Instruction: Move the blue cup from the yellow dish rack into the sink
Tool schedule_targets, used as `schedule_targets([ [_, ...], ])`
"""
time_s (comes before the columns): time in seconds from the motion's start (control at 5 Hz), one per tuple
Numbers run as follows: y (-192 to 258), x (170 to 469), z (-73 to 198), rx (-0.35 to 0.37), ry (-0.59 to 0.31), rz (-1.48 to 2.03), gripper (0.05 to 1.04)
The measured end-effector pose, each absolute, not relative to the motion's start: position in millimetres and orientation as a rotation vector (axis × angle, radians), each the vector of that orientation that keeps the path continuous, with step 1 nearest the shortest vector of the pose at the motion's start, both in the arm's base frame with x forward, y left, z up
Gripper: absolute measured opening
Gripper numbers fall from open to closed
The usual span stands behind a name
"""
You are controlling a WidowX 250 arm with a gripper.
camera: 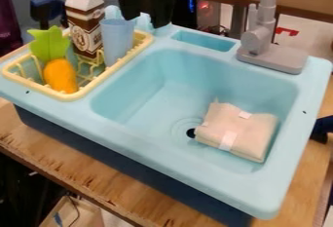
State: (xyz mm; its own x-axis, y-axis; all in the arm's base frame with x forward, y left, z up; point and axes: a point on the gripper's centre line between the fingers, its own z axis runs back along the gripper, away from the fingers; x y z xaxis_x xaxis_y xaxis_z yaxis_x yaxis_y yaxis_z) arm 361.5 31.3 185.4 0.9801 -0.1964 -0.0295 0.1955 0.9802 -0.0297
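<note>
Light-blue toy sink is nearest me, on a wooden tabletop. Folded pale cloth lies flat in the basin, right-hand part of what I see, just beside the drain hole. So: cloth down in the basin, out of any grip. Yellow rack at the left already loaded: orange-and-green toy, carton upright, light-blue cup with its wider end up. Grey faucet at the back, well apart from the rack.

Black gripper, as far as I can make it out, is at the top edge behind the rack, well away from the cloth. Nearest to it: cup and carton. Can't tell if it's released or clenched.

Labels: round badge plus print on the carton's brown side, wording skipped. White tags on the cloth; no writing I can make out.
</note>
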Motion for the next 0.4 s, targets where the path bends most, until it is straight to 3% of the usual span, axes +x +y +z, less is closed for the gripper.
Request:
schedule_targets([
  [0.4, 44.7, 361.3, 176.2, -0.028, 0.049, -0.171, 1.001],
])
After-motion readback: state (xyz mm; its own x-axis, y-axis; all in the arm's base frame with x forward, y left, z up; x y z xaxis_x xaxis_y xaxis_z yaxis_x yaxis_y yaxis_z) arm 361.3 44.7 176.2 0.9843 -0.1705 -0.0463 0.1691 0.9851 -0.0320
